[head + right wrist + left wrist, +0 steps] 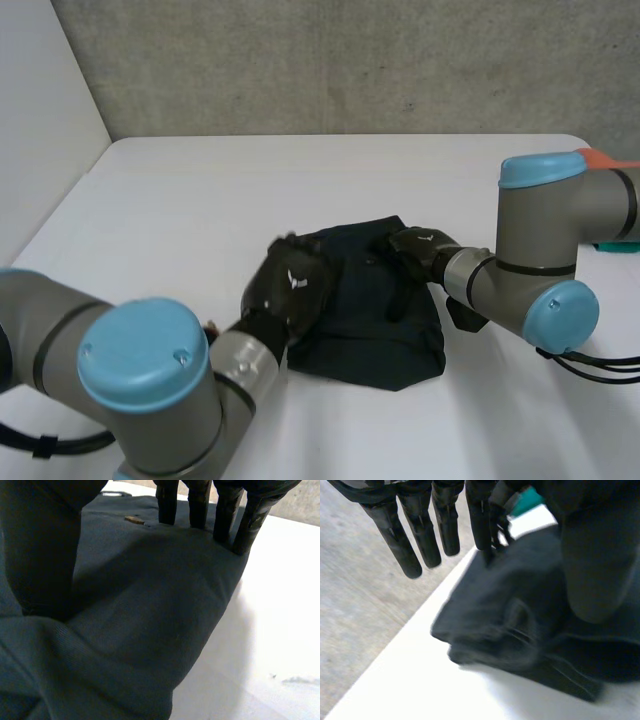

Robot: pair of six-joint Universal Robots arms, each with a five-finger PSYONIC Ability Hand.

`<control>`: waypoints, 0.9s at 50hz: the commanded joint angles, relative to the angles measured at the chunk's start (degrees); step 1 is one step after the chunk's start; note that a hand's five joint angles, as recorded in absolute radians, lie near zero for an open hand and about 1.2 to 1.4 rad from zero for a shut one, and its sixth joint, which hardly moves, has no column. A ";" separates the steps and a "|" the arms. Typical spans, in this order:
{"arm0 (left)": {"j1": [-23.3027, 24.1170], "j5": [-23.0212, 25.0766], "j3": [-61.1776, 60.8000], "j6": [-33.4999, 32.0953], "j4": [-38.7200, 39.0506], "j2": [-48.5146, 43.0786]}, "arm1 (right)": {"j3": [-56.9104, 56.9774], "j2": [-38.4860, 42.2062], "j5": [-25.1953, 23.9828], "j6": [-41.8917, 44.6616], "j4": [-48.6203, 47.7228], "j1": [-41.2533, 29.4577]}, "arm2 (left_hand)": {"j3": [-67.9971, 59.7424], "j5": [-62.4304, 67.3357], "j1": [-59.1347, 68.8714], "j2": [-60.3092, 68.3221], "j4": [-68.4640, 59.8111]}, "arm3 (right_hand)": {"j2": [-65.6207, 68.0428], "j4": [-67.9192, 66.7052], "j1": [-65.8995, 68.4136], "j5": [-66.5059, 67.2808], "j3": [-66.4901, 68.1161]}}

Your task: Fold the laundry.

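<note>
Two hands: both black hands are at one dark navy garment (365,330), fingers straight, neither clutching cloth.
Left hand (293,285): sits at the garment's left edge, centre-left of the frame in the head view. In its wrist view the fingers (420,535) hang straight and loose past the cloth's far edge, holding nothing.
Right hand (420,245): lies on the garment's upper right part, right of frame centre. In its wrist view the fingertips (200,505) and thumb lie flat on the fabric, pressing, not pinching.
Likely reason: flat hands on opposite sides look meant to pin and smooth the bundle so that a fold keeps its shape.
Garment position: middle of the white table (200,200), slightly into the lower half of the frame, doubled into a compact bundle.
Garment direction: nearly square. Its long axis seems to run from frame top to frame bottom, with one corner pointing at the lower edge.
Beyond: an orange thing (600,157) and a teal thing (612,246) sit at the frame's right edge, well apart from the cloth.
</note>
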State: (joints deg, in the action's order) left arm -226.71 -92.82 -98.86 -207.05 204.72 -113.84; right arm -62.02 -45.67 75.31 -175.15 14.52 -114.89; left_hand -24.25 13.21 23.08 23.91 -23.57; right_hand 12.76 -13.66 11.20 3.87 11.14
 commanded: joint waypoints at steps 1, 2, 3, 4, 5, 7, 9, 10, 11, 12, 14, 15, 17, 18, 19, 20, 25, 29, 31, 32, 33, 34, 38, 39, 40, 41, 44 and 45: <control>-0.92 -0.61 9.37 2.43 0.07 1.08 | -1.35 0.50 0.54 1.92 -2.39 -0.25 | 3.94 -2.90 -2.76 -3.59 3.25 | -2.76 3.66 -1.20 -3.87 -1.14; -1.01 -0.52 10.87 3.13 -0.19 0.90 | -1.61 0.41 0.63 1.92 -2.74 -0.34 | 4.11 -3.07 -2.94 -3.76 3.43 | -2.76 3.66 -1.20 -3.87 -1.14; -1.62 -0.35 13.58 4.97 -0.63 0.29 | -1.96 0.32 0.72 1.92 -3.18 -0.51 | 4.11 -3.07 -2.94 -3.77 3.43 | -2.76 3.66 -1.20 -3.87 -1.14; -1.98 -0.26 14.74 5.94 -1.16 -0.32 | -2.83 -0.03 0.72 2.01 -4.14 -0.78 | 4.11 -3.07 -2.94 -3.77 3.43 | -2.76 3.66 -1.20 -3.87 -1.14; -2.33 -0.26 16.05 6.91 -1.69 -1.29 | -3.19 -0.29 0.72 2.01 -4.68 -0.78 | 4.28 -3.24 -3.10 -3.93 3.59 | -2.76 3.66 -1.20 -3.87 -1.14; -2.86 0.09 20.17 9.54 -4.74 -5.49 | -3.89 -0.64 0.89 2.01 -5.56 -0.78 | 4.45 -3.41 -3.27 -4.10 3.76 | -2.76 3.66 -1.20 -3.87 -1.14; -2.86 0.27 23.26 10.43 -7.91 -8.75 | -4.86 -1.17 0.98 2.18 -6.44 -0.87 | 4.45 -3.41 -3.27 -4.10 3.76 | -2.76 3.66 -1.20 -3.87 -1.14; -2.86 0.36 24.84 10.78 -9.76 -10.25 | -5.04 -1.35 1.07 2.36 -6.61 -0.95 | 4.45 -3.41 -3.27 -4.10 3.76 | -2.76 3.66 -1.20 -3.87 -1.14; -2.86 0.44 27.55 11.05 -13.78 -13.13 | -5.21 -1.44 1.16 2.45 -6.70 -0.95 | 5.78 -4.74 -4.61 -5.43 5.10 | -2.76 3.66 -1.20 -3.87 -1.14; -2.86 0.44 28.80 11.14 -15.65 -14.55 | -5.48 -1.61 1.42 2.62 -6.96 -1.22 | 6.80 -5.75 -5.62 -6.45 6.11 | -2.76 3.66 -1.20 -3.87 -1.14; -2.95 0.44 30.56 11.14 -19.08 -17.02 | -5.74 -1.70 1.86 2.80 -7.05 -1.39 | 7.98 -6.94 -6.80 -7.63 7.29 | -2.76 3.66 -1.20 -3.87 -1.14; -3.03 0.36 31.61 10.97 -21.96 -18.86 | -5.92 -1.79 2.30 3.06 -7.23 -1.48 | 8.32 -7.27 -7.14 -7.97 7.63 | -2.76 3.66 -1.20 -3.87 -1.14; -3.21 0.27 31.89 11.05 -23.75 -20.27 | -6.18 -1.79 2.91 3.32 -7.49 -1.57 | 8.32 -7.28 -7.14 -7.97 7.63 | -2.76 3.66 -1.20 -3.87 -1.14; -3.30 0.18 31.71 10.96 -24.01 -20.89 | -6.36 -1.79 3.18 3.41 -7.58 -1.66 | 8.32 -7.28 -7.14 -7.97 7.63 | -2.76 3.66 -1.20 -3.87 -1.14; -3.39 0.09 31.54 10.79 -24.01 -21.07 | -6.62 -1.79 3.88 3.85 -7.76 -1.66 | 8.32 -7.28 -7.14 -7.97 7.63 | -2.76 3.66 -1.20 -3.87 -1.14; -3.47 -0.17 31.45 10.79 -24.01 -21.25 | -6.71 -1.70 4.06 4.03 -7.93 -1.66 | 8.32 -7.28 -7.14 -7.97 7.63 | -2.76 3.66 -1.20 -3.87 -1.14; -3.82 -0.52 29.96 10.52 -24.28 -21.60 | -7.32 -1.35 5.20 6.14 -8.81 -1.75 | 8.32 -7.28 -7.14 -7.97 7.63 | -2.76 3.66 -1.20 -3.87 -1.14; -3.91 -0.96 29.60 10.35 -24.02 -21.51 | -7.76 -0.91 5.81 8.07 -9.51 -2.01 | 9.99 -8.95 -8.81 -9.64 9.30 | -2.76 3.66 -1.20 -3.87 -1.14; -4.00 -0.96 29.69 10.35 -24.01 -21.34 | -8.03 -0.91 6.60 9.21 -10.30 -2.01 | 10.17 -9.13 -8.99 -9.82 9.48 | -2.76 3.66 -1.20 -3.87 -1.14; -4.00 -0.96 29.69 10.35 -24.01 -21.25 | -8.11 -1.00 6.87 9.56 -10.57 -2.01 | 10.17 -9.13 -8.99 -9.82 9.48 | -2.76 3.66 -1.20 -3.87 -1.14; -4.00 -0.87 29.69 10.26 -24.01 -21.16 | -8.20 -1.17 7.22 10.00 -10.83 -2.01 | 10.84 -9.79 -9.66 -10.49 10.15 | -2.76 3.66 -1.20 -3.87 -1.14; -3.91 -0.87 29.69 10.09 -24.01 -20.99 | -8.46 -1.61 7.74 10.96 -11.27 -2.01 | 11.18 -10.13 -10.00 -10.83 10.49 | -2.76 3.66 -1.20 -3.87 -1.14; -3.83 -0.44 29.52 10.08 -24.19 -20.28 | -9.87 -3.36 8.45 13.51 -11.62 -1.66 | 11.51 -10.47 -10.34 -11.17 10.83 | -2.76 3.66 -1.20 -3.87 -1.14; -3.74 -0.26 29.43 10.17 -24.19 -20.11 | -10.22 -4.24 8.45 13.87 -11.71 -1.57 | 11.68 -10.64 -10.51 -11.33 11.00 | -2.76 3.66 -1.20 -3.87 -1.14; -3.65 -0.26 29.34 10.17 -24.19 -19.84 | -10.66 -5.12 8.45 14.22 -11.97 -1.48 | 11.85 -10.81 -10.67 -11.50 11.16 | -2.76 3.66 -1.20 -3.87 -1.14; -3.74 -0.26 29.34 10.17 -24.28 -18.54 | -11.27 -6.43 8.45 14.49 -12.24 -1.39 | 12.35 -11.31 -11.17 -12.00 11.66 | -2.76 3.66 -1.20 -3.87 -1.14; -4.61 0.09 28.99 10.61 -24.37 -13.71 | -13.03 -11.09 8.72 14.66 -13.73 -1.13 | 12.52 -11.48 -11.35 -12.17 11.84 | -2.76 3.66 -1.20 -3.87 -1.14; -4.88 0.27 28.73 10.70 -24.37 -12.30 | -13.56 -12.15 8.80 14.66 -14.08 -1.13 | 12.69 -11.65 -11.51 -12.34 12.00 | -2.76 3.66 -1.20 -3.87 -1.14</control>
State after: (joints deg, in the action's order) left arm -230.55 -93.23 -69.54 -196.92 180.52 -133.16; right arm -72.65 -50.98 83.77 -161.29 2.36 -116.41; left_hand -13.77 5.91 14.04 13.21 -13.45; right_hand 12.57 -13.27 9.65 3.87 10.75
